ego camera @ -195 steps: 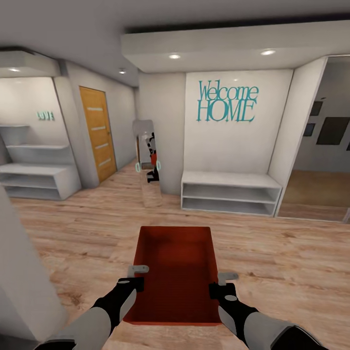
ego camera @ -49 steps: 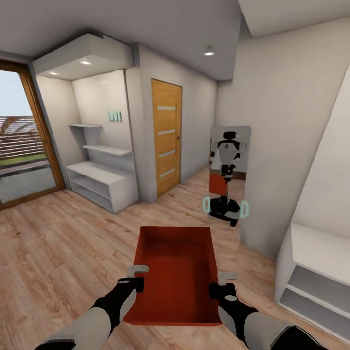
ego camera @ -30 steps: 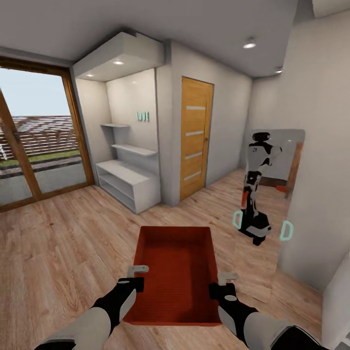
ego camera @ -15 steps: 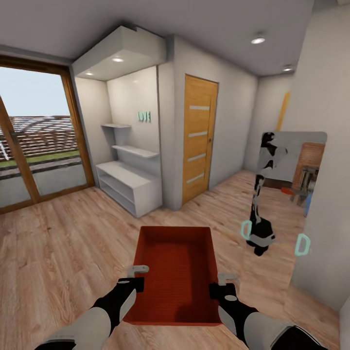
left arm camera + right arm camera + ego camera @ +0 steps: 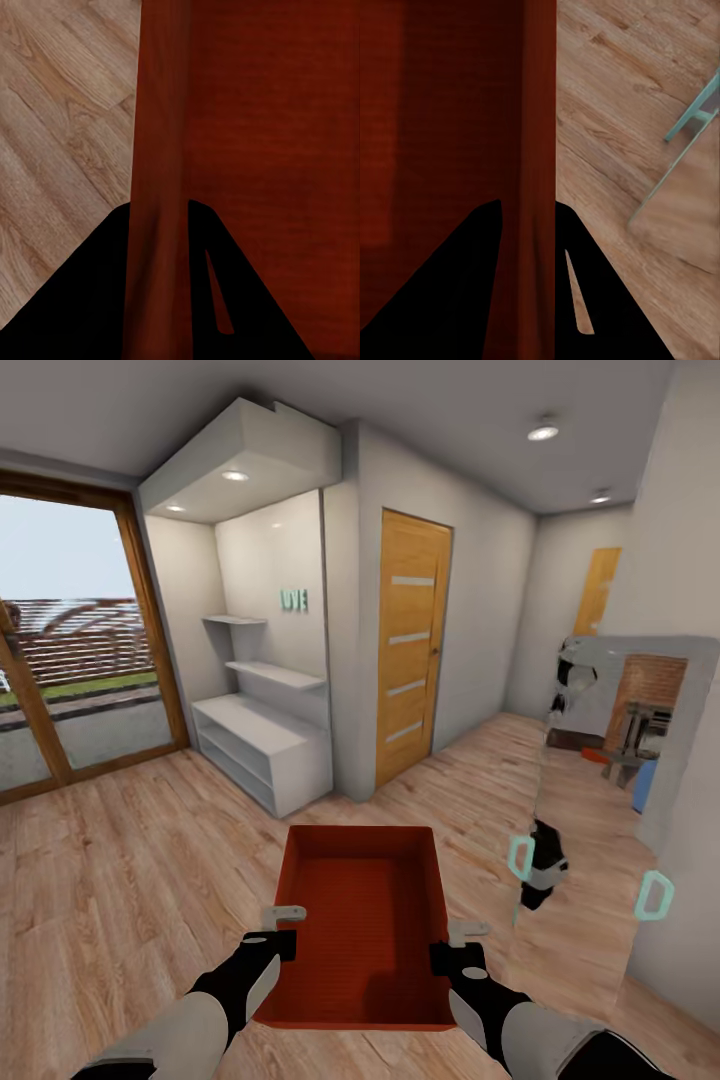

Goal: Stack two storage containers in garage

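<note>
1. Carrying step was in hand: storage container point(image 5: 365, 925) was held above the wood floor point(image 5: 130, 860), walls clamped by left gripper point(image 5: 285, 930) and right gripper point(image 5: 455, 945).
2. Next, judged: the garage was not in sight; driving on was needed, grip kept level.

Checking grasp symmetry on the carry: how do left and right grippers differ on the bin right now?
Left gripper pinches the storage container's left long wall; right gripper pinches the right long wall. In the head view the left gripper's fingertips reach a little farther along the wall than the right's. Beside the right gripper stands a mirror; beside the left, bare wood floor. Shared: jaws of both straddle a thin wall, about midway along the bin's side.
</note>
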Controlling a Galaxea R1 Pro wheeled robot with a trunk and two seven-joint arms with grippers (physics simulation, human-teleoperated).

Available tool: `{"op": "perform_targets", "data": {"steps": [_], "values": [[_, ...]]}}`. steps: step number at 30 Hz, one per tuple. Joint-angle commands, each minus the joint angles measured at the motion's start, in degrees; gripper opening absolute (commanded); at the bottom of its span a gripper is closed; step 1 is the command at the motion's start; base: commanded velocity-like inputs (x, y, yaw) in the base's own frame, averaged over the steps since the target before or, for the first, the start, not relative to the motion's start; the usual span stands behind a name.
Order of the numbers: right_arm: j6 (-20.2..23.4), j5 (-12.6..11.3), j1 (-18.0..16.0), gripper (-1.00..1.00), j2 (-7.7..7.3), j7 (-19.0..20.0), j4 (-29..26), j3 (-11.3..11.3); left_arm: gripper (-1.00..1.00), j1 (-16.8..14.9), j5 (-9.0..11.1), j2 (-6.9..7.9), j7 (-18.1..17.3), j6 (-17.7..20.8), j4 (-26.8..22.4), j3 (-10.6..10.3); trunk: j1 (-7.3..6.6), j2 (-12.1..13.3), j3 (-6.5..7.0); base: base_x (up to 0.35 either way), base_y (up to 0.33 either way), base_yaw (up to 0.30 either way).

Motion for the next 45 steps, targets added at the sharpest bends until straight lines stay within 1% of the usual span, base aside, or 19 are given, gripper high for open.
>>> {"op": "perform_targets", "data": {"steps": [1, 45], "values": [[-0.2, 0.0, 0.0, -1.0, -0.65, -0.3, -0.1, -0.3, -1.0, 0.0, -0.1, 0.3, 0.3, 0.4, 0.0, 0.5, 0.05, 0.0, -0.02, 0.323, 0.0, 0.0], [-0.2, 0.0, 0.0, -1.0, -0.65, -0.3, -0.1, -0.3, -1.0, 0.0, -0.1, 0.27, 0.3, 0.4, 0.0, 0.5, 0.05, 0.0, -0.02, 0.324, 0.0, 0.0]]}}
